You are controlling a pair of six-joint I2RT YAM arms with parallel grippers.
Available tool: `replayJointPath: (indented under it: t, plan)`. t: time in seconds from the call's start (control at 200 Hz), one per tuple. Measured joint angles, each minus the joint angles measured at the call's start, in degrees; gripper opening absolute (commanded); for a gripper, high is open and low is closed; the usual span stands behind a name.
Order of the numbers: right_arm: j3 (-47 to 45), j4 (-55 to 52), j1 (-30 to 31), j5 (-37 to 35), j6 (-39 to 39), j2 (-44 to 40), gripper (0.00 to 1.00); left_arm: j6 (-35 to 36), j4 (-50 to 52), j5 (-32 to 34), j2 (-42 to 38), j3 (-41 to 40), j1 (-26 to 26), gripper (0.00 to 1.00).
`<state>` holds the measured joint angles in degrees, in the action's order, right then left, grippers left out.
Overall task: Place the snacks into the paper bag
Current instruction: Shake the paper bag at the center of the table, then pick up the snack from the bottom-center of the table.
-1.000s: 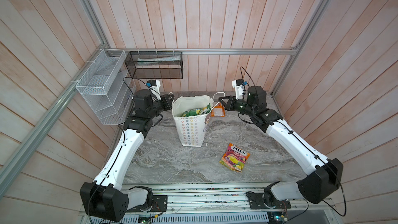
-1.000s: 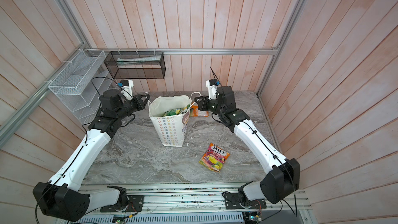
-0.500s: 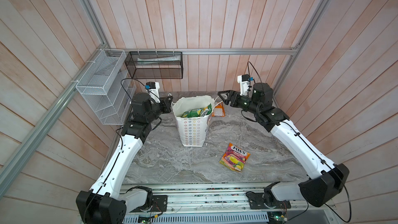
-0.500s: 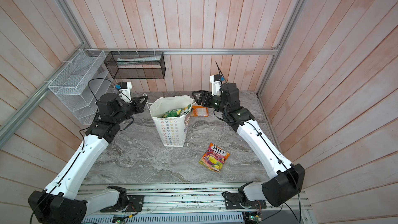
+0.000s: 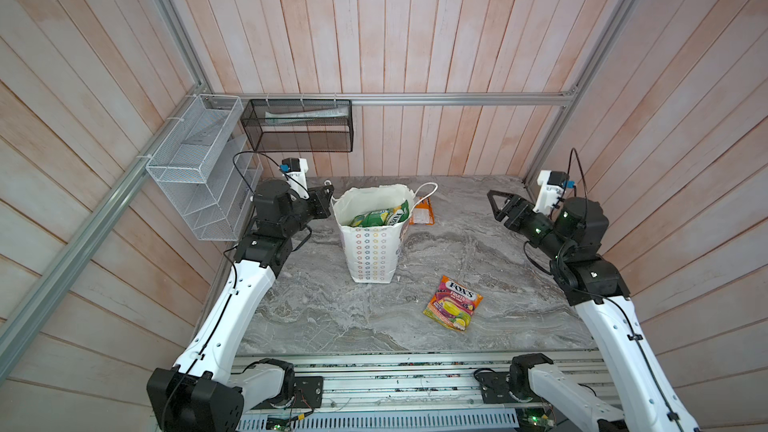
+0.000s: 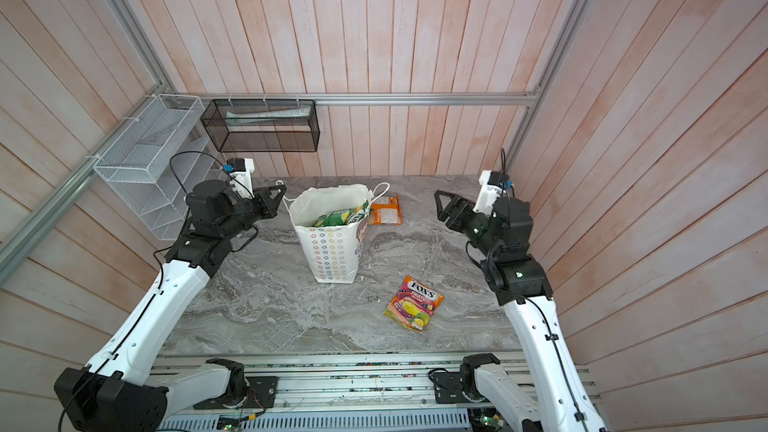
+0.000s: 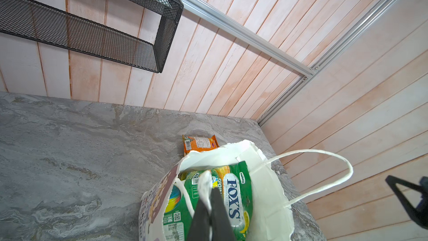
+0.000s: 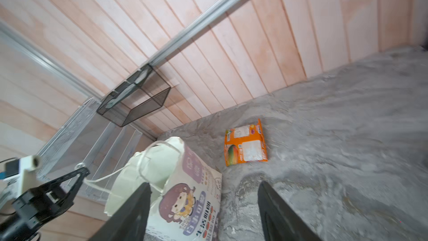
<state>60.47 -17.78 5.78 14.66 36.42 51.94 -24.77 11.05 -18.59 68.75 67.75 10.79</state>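
Observation:
The white paper bag [image 5: 372, 251] [image 6: 332, 255] stands upright at mid-table with green snacks [image 5: 376, 218] [image 7: 234, 195] inside it. My left gripper [image 5: 330, 189] [image 7: 209, 187] is at the bag's left rim, shut on its white cord handle. An orange snack [image 5: 423, 214] [image 8: 245, 147] lies flat on the table just behind the bag. A pink-orange FOX'S snack [image 5: 453, 303] [image 6: 413, 303] lies in front and to the right. My right gripper [image 5: 493, 206] [image 8: 203, 183] hangs open and empty above the table, well to the right of the bag.
A black mesh basket [image 5: 297, 126] hangs on the back wall and a white wire rack [image 5: 195, 172] on the left wall, close behind the left arm. Wooden walls close in the grey marble table [image 5: 316, 309] on three sides.
The right gripper opened. The right arm drew back to the right. The left gripper stays shut at the bag.

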Motion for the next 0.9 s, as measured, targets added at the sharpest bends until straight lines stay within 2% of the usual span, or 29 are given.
replayJointPath:
  t: [0.115, 0.22, 0.545, 0.76, 0.9]
  plan:
    - [-9.6, -0.8, -6.5, 1.0, 2.5, -3.6, 0.71, -0.3, -0.3, -0.7, 0.0, -0.3, -0.8, 0.00]
    - [-18.0, -1.1, -8.7, 2.2, 5.0, -6.3, 0.71, -0.5, -0.4, -0.7, 0.0, -0.4, -1.0, 0.00]
    - [-36.4, 0.1, -8.7, 7.0, 11.0, -7.2, 0.64, -0.9, -1.4, -0.9, 0.0, -0.9, -1.0, 0.00]
    - [-42.4, 1.2, -7.6, 8.1, 13.6, -8.3, 0.61, -1.4, -2.1, -1.4, 0.1, -1.2, -1.2, 0.00]
    - [-45.0, 2.5, -3.8, 8.0, 16.0, -9.6, 0.61, -2.3, -2.6, -2.4, 0.2, -1.4, -1.7, 0.00]
